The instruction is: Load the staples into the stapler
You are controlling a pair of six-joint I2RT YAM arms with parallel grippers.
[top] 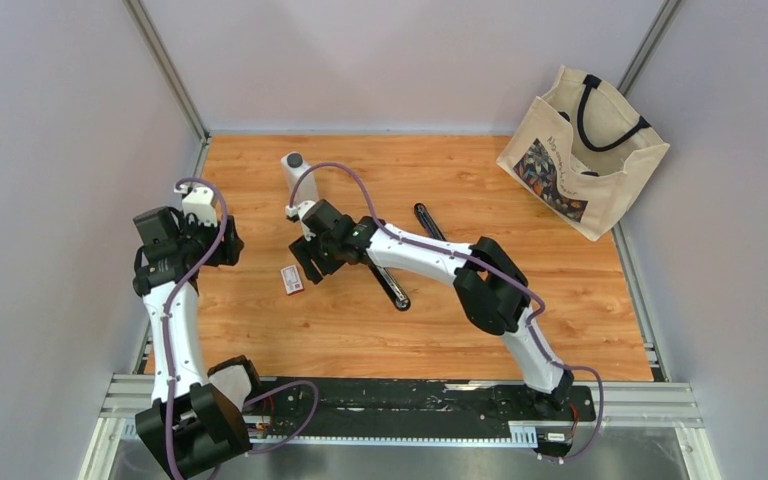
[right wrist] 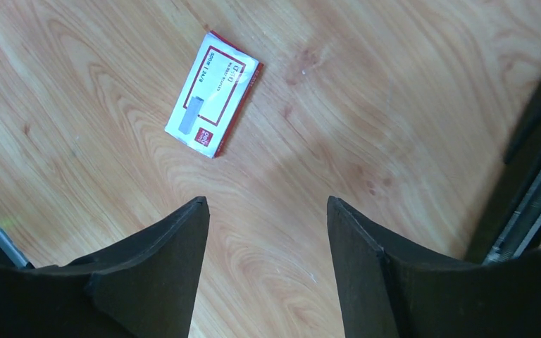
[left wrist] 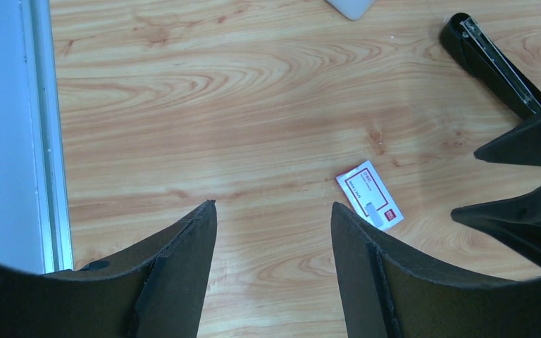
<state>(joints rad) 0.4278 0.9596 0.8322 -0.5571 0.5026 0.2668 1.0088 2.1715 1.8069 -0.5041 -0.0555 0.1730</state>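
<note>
Right gripper [right wrist: 266, 204]: jaws spread, nothing between them.
Left gripper [left wrist: 273, 205]: jaws apart too, and empty.
Staples [right wrist: 213, 93]: the box lies flat on the table [right wrist: 394, 105], ahead of your right fingertips and off the centre of their gap, untouched.
Stapler [right wrist: 535, 190]: lies open, close beside one right finger's outer side.
Risk: the box is thin. If you close from here you would likely miss it. A skewed descent could shove it away or clip the stapler.

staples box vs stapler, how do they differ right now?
Colour: the staples box is white and red, the stapler black. Size: the box is short and flat, the stapler long. View: from above the box lies clear, the stapler runs partly under the right arm. Both rest on the table, ungripped.
</note>
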